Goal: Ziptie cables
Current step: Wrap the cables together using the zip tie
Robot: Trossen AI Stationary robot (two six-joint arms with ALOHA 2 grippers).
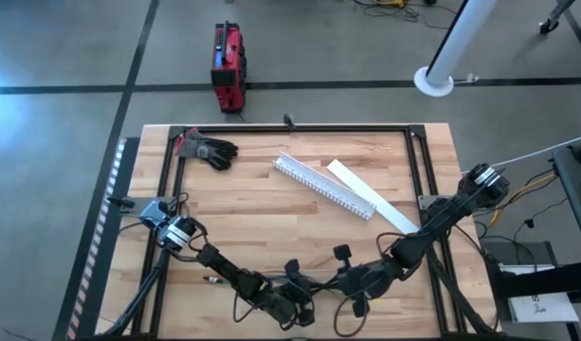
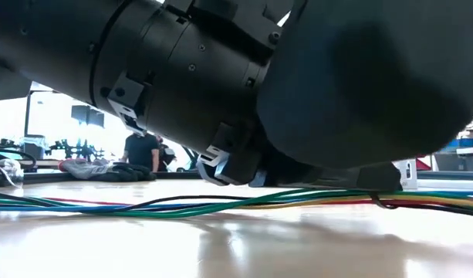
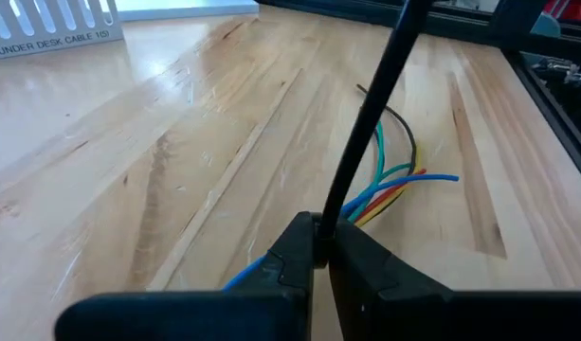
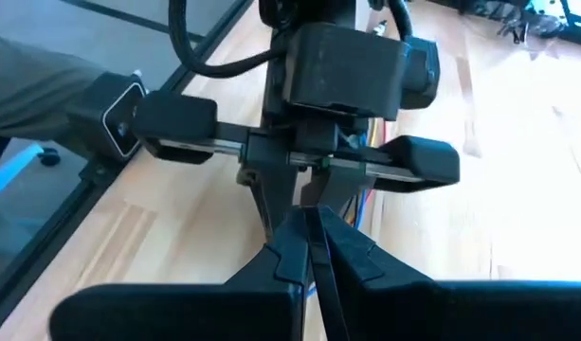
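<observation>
The cables, a loose bundle of green, blue, red and yellow wires (image 2: 221,204), lie flat on the wooden table near its front edge. Their free ends fan out (image 3: 408,175) beyond my left gripper. My left gripper (image 3: 320,237) and my right gripper (image 4: 309,237) face each other tip to tip over the bundle, at the middle of the near edge (image 1: 304,289) (image 1: 342,282). Both are shut on a thin black zip tie (image 3: 375,104). Whether the tie goes around the cables is hidden by the fingers. My left gripper pinches the black zip tie (image 3: 326,213) between its two fingertips. The strip rises out of the pinch, straight and slanting away from the fingers, above the cables. My right gripper pinches a thin dark strip of the zip tie (image 4: 314,248) between its fingertips, close in front of the left gripper's fingers (image 4: 299,189). The strip runs back along the gap between the fingers.
A white slotted channel (image 1: 323,185) and its flat lid (image 1: 371,194) lie slantwise at the table's middle and right. A black glove (image 1: 209,150) lies at the far left corner. A black frame (image 1: 299,130) rims the table. A person (image 2: 142,150) sits in the room beyond.
</observation>
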